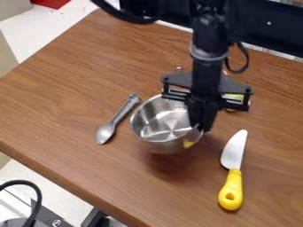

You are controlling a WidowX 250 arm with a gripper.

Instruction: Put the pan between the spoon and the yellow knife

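Pan [165, 122]: shiny, smooth metal. Spoon [117, 117], left of pan: duller grey, metallic-looking. Knife [232, 170], right of pan: glossy yellow plastic-looking handle, smooth pale blade; table [71, 88] beneath pan: wood-grained, smooth.

One pan [160, 122], one spoon [119, 117], one yellow knife [235, 167]

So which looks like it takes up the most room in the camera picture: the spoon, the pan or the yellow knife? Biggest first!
1. Pan
2. Yellow knife, though it's longer than the pan looks wide
3. Spoon
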